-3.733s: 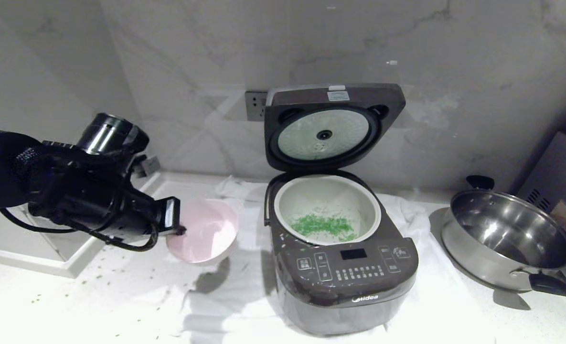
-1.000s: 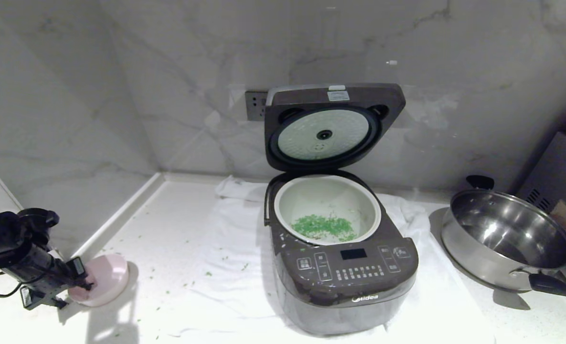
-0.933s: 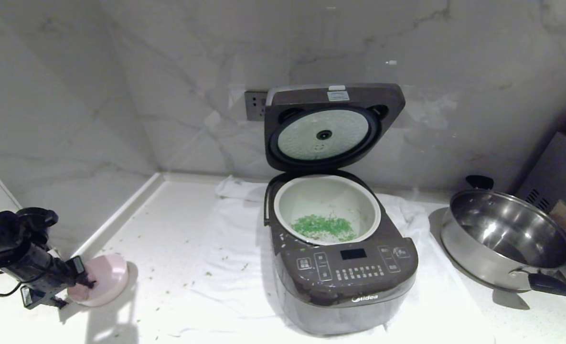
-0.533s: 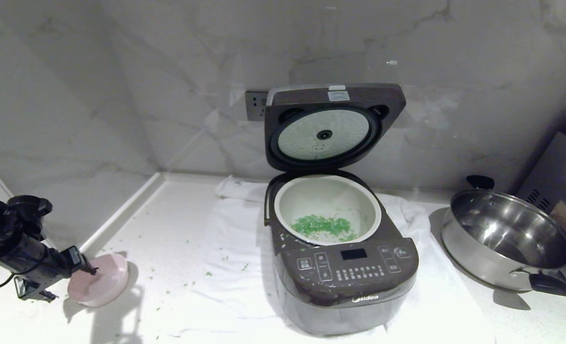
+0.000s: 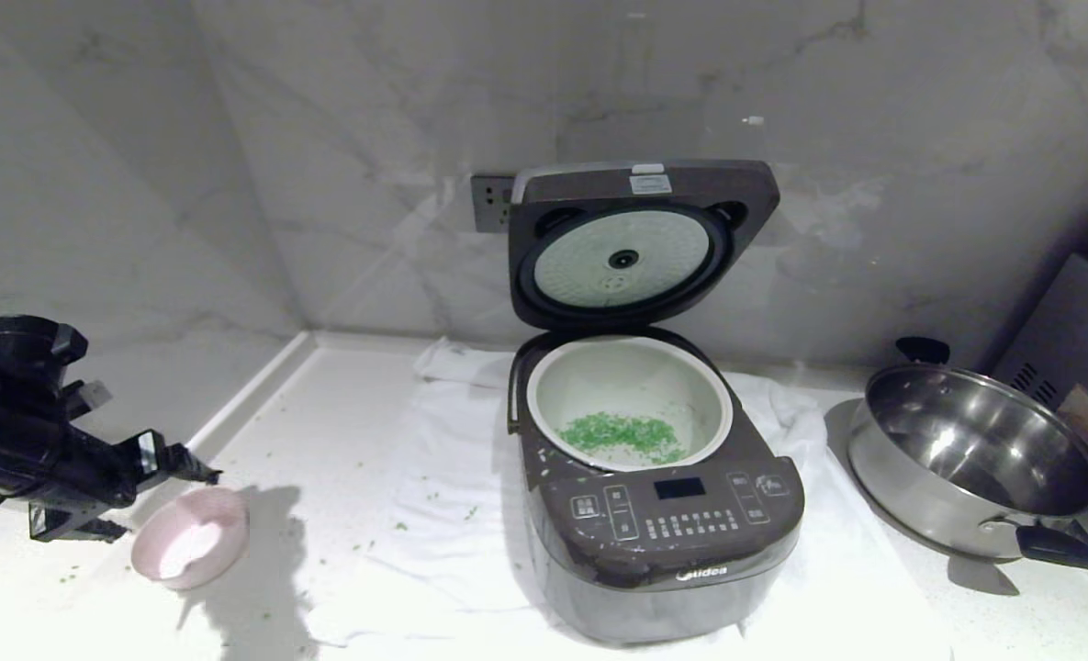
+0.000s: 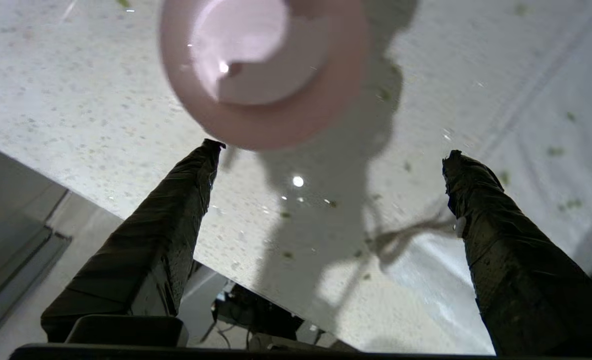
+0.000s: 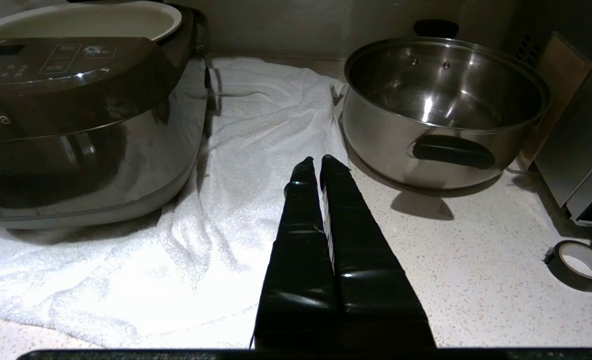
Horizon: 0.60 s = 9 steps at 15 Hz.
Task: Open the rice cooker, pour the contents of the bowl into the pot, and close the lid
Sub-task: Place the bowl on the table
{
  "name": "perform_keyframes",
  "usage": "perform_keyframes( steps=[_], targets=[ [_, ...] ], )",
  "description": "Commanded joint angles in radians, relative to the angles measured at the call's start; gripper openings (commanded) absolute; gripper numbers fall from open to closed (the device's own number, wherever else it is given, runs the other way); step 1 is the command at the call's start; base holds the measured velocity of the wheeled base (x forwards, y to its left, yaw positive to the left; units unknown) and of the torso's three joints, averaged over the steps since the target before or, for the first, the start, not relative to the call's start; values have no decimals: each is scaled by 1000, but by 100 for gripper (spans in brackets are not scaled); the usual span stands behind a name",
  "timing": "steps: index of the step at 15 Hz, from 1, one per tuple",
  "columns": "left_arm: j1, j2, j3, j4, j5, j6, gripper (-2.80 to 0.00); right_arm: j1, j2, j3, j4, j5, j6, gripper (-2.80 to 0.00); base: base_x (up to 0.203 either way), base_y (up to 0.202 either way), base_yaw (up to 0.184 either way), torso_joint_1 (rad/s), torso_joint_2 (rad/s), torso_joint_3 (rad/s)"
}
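I read the left gripper (image 6: 330, 150) as fully spread, its two dark fingers (image 6: 176, 210) far apart with nothing between them. Its arm reaches in low from my left, angled slightly downward. The right gripper (image 7: 320, 165) is pressed closed, fingers flush together, empty, pointing forward and nearly level.

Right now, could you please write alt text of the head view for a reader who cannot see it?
A dark rice cooker stands on a white towel with its lid raised and green bits in its pot. At far left, the open left claw hovers just above an empty pink bowl on the counter. A steel pan sits at right.
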Motion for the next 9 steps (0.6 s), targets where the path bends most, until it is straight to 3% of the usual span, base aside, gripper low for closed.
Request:
perform_keyframes(
  steps=[1,4,7,9],
  targets=[
    [-62,-140,83,-83,-51,18,0,0,1,2,0,0,0,-280,0,0,0,0,0,0],
    [-176,-249,182,-217,-93,48,0,0,-1,2,1,0,0,-280,0,0,0,0,0,0],
    [-257,-352,340,-509,-169,69,0,0,0,2,1,0,0,-280,0,0,0,0,0,0],
    [-306,-388,411,-645,-180,72,0,0,-1,2,0,0,0,-280,0,0,0,0,0,0]
  ],
)
